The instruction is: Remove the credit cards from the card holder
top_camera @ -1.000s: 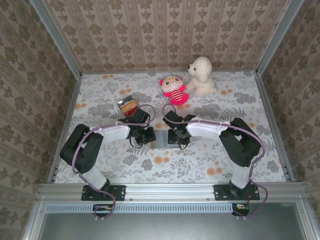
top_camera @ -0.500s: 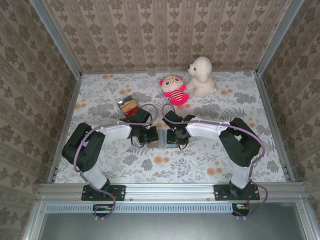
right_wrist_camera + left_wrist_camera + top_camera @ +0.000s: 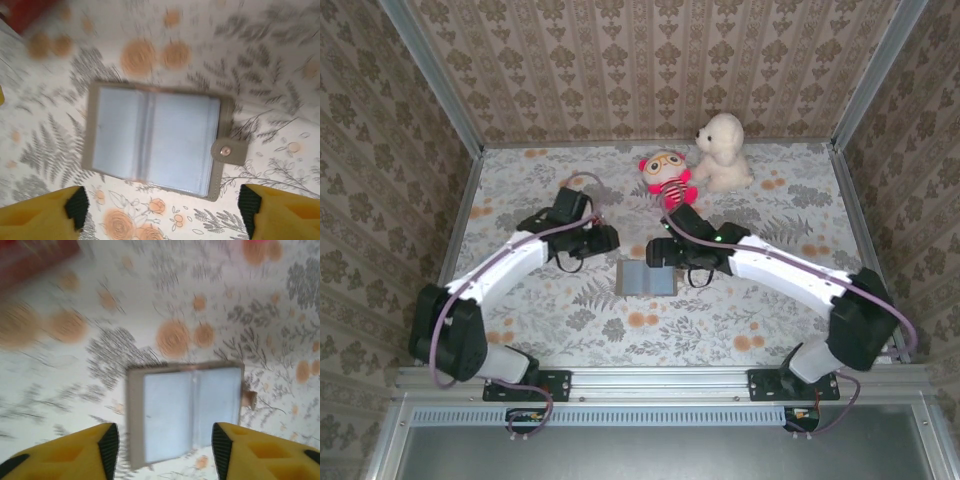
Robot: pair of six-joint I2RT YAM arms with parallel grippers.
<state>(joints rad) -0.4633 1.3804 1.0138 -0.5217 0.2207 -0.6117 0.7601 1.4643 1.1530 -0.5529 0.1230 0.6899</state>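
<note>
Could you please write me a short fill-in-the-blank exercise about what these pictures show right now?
1. The card holder lies ___ on the table, with both inner faces up.
2. The left end effector and the right end effector hover near it with open jaws, holding ___.
3. In the top view, the white plush dog sits to the ___ of the striped doll.
Missing words: open; nothing; right.

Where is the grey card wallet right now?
In the top view the card holder lies open near the middle of the table, below the pink plush toy.
</note>
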